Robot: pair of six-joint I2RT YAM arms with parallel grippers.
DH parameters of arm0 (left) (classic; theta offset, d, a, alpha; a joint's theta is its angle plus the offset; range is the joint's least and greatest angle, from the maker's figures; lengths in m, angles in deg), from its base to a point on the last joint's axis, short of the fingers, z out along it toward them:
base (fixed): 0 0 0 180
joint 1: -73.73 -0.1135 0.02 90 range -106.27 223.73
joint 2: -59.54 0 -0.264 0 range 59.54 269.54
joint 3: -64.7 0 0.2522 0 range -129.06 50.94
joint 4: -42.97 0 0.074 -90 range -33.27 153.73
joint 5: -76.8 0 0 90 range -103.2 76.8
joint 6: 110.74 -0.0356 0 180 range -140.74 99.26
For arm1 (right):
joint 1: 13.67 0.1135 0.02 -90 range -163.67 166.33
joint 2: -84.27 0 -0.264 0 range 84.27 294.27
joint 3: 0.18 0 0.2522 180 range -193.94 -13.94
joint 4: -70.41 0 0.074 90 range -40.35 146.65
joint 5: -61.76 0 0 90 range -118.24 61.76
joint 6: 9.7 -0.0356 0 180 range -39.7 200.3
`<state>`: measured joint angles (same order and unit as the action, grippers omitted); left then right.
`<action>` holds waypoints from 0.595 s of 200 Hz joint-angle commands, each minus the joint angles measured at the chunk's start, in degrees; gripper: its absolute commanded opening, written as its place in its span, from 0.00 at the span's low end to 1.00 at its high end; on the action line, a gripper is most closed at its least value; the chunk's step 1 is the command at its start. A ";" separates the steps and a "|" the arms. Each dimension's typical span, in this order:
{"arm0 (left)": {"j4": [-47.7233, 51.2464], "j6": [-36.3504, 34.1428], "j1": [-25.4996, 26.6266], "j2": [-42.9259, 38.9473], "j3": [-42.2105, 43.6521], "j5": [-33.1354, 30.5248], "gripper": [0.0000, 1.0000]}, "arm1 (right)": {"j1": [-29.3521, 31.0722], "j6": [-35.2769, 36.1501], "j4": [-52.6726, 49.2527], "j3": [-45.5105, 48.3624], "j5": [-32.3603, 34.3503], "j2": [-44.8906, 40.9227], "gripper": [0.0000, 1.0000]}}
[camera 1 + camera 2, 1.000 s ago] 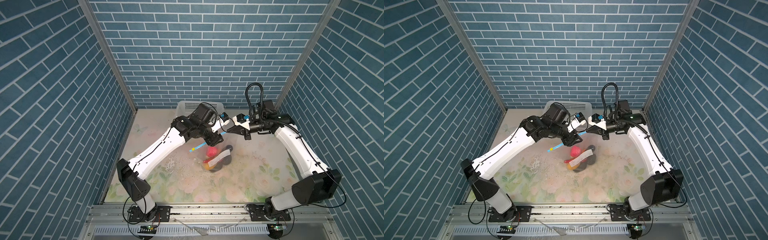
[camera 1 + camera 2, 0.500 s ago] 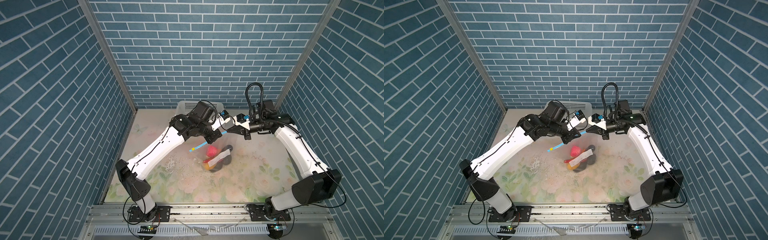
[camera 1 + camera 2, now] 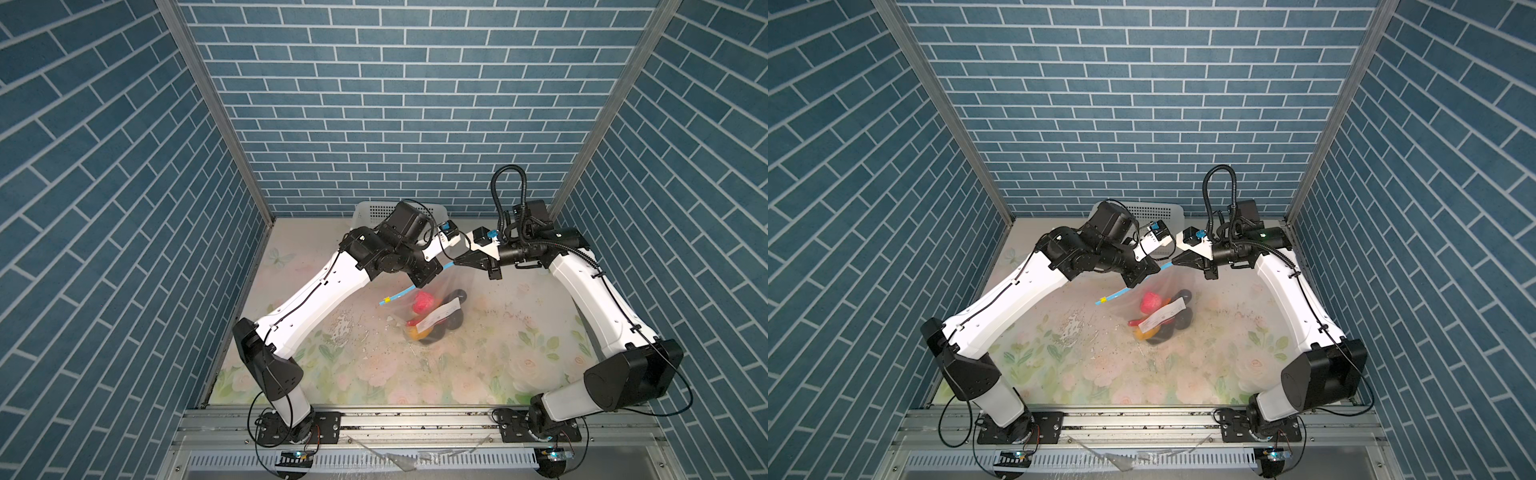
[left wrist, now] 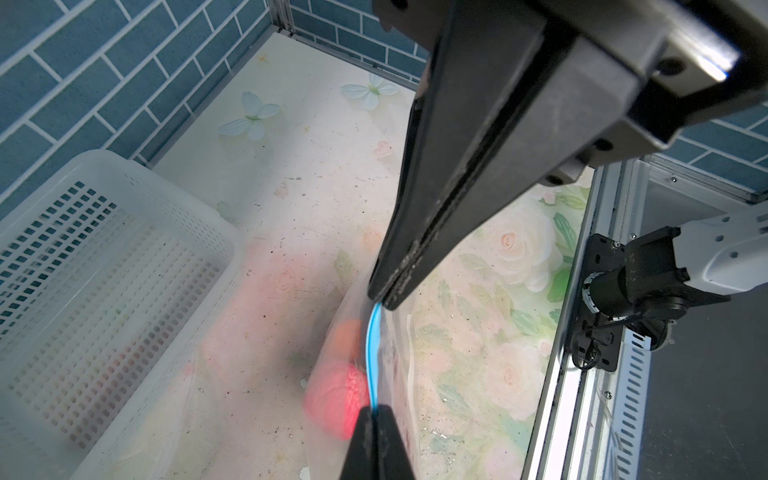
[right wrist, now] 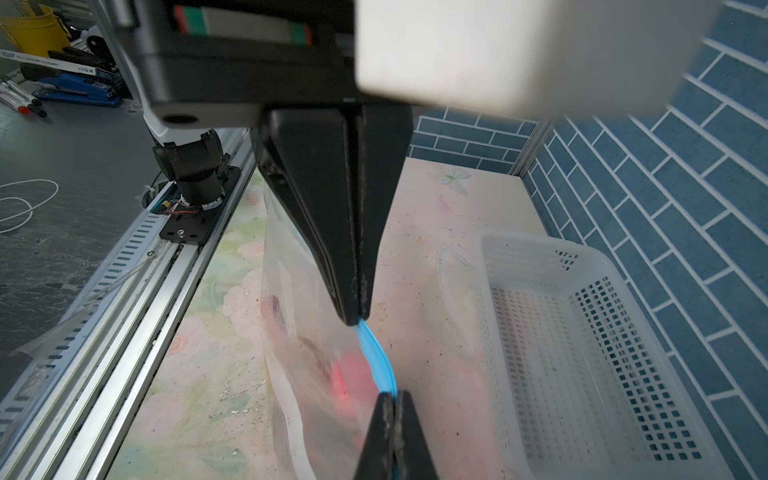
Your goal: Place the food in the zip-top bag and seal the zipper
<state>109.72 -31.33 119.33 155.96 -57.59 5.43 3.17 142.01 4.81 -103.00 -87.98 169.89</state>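
Closing is the change: the left gripper, part open a moment back, has now pinched shut on the zipper, near the right gripper, which was already clamped on the same strip. In both top views the zip-top bag hangs below the two grippers, lifted by its blue edge. Its bottom rests on the table with the food bunched inside. The yellow tab end pokes out past the left gripper, on the side away from the right one.

From the left wrist, the left jaws meet on the blue strip with no gap, and a short bowed run of zipper leads from their tip to the right gripper. A pink piece lies just under that run, with the white basket off to one side.

From the right wrist it is mirrored: right jaws tight on the strip, the left gripper just beyond.

To my eye the filling is done and sealing can start. Whether the stretch between the grippers is pressed shut, I cannot tell.
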 commanded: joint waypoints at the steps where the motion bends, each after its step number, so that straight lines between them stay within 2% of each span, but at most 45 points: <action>1: 1.68 -0.31 -0.34 1.12 -1.18 0.17 0.00 | 0.03 -0.88 1.18 1.15 -0.73 -0.95 0.00; 9: 1.74 -0.23 -0.34 1.09 -1.21 0.25 0.00 | 0.03 -1.72 1.84 1.11 -0.68 -1.11 0.02; 28: 1.93 -0.22 -0.34 1.03 -1.15 -0.07 0.00 | 0.03 -6.17 4.84 1.14 1.38 -2.75 0.22; 35: 1.71 -0.19 -0.34 0.96 -1.04 -0.23 0.00 | 0.06 -13.95 10.92 2.67 3.32 -3.97 0.28; 52: 1.60 0.50 -0.34 1.05 -1.07 -0.47 0.00 | 0.12 -25.13 20.45 7.49 12.31 -7.44 0.39; 64: 1.24 1.36 -0.34 1.16 -0.90 -0.25 0.00 | 0.12 -36.53 26.89 10.66 17.28 -9.94 0.46; 74: 1.65 1.60 -0.34 1.51 -1.31 0.81 0.00 | 0.12 -42.60 28.29 11.99 22.78 -12.25 0.48; 86: 1.77 1.96 -0.34 1.74 -1.20 0.64 0.00 | 0.12 -53.27 31.44 14.47 29.20 -15.14 0.49; 119: -1.09 4.66 -0.34 1.61 0.14 1.57 0.00 | 2.71 -73.93 38.79 23.97 36.01 -23.57 0.57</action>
<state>109.63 -29.17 119.33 156.99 -57.55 5.52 3.78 91.76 34.45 -85.18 -61.43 151.44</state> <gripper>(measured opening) 0.048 0.556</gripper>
